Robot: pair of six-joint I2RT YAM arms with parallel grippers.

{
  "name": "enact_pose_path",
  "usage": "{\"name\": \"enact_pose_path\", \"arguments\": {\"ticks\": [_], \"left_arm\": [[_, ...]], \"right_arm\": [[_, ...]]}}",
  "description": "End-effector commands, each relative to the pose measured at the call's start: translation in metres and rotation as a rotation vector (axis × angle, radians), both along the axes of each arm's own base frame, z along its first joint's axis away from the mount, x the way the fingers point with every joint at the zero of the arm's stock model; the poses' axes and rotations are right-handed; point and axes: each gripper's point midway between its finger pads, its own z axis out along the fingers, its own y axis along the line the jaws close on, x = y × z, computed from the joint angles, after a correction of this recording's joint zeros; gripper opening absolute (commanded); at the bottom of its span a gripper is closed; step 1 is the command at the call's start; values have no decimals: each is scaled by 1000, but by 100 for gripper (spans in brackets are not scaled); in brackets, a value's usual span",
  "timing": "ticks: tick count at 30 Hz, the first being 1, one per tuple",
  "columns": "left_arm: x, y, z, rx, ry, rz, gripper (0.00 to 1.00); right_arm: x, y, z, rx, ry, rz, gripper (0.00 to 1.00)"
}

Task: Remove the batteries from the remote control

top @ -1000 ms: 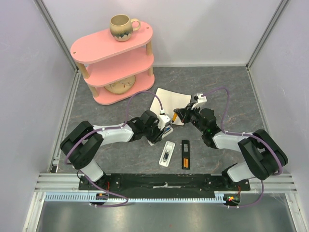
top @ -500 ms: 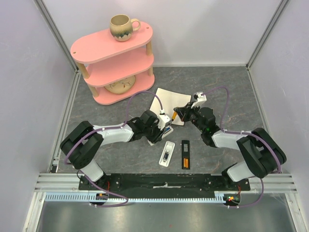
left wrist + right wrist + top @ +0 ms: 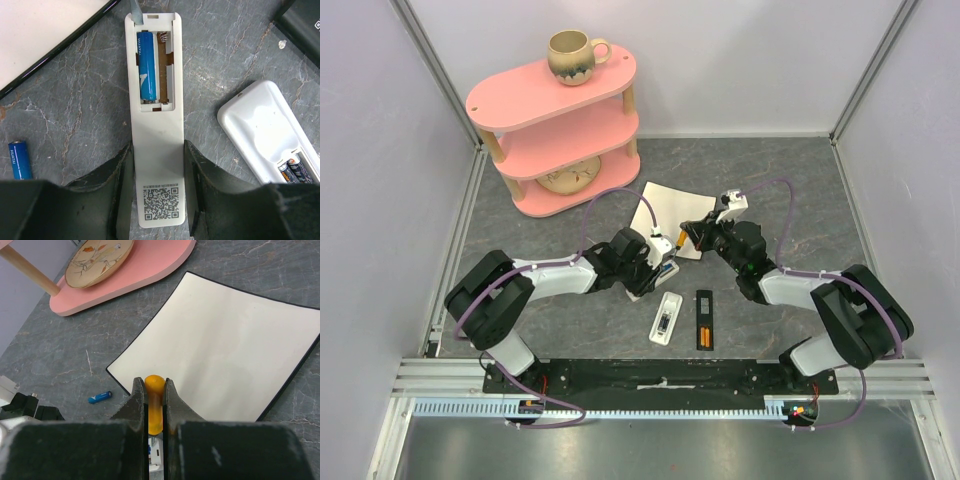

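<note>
From the overhead camera, I had both arms reaching toward the middle of the bench. The left gripper was clamped on a white remote. Just right of it, the right gripper held an orange-handled screwdriver over the near edge of a white sheet. Nearer to me lay a second white remote. Beside it on the right was a black remote with orange batteries showing in it. A pink shelf with a mug on top stood at the far left.

On the left wrist camera, the gripper's fingers pressed against both long sides of the white remote, which lay back-up with its compartment open. One blue battery sat in the left slot. The right slot showed only its spring. The screwdriver's metal tip touched the remote's far end. A loose blue battery lay on the bench at the left, well apart from the remote. The second white remote was at the right, with dark cells in its open end.

On the right wrist camera, the gripper was clenched on the screwdriver's orange handle. The white sheet lay beyond it. The loose blue battery lay on the bench to the left, near the sheet's corner.
</note>
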Motion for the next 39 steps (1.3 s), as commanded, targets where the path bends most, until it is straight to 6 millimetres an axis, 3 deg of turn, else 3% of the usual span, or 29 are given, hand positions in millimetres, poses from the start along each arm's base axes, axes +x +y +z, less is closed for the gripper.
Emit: {"name": "enact_pose_path", "arguments": {"ticks": [1,12,27,39], "left_arm": [[-6,-6,-16,2,36,-37,2],[-5,-6,-16,1,37,-35,2],[-5,-7,-17,1,45,-34,2],[-5,-7,-17,0,47,-34,2]], "right_arm": [[1,-6,-1,-32,-10,-16,0],[-6,-3,-9,-11,8,8,0],[-14,0,4,34,-26,37,0],[-16,3,-13,22,5,48,0]]}}
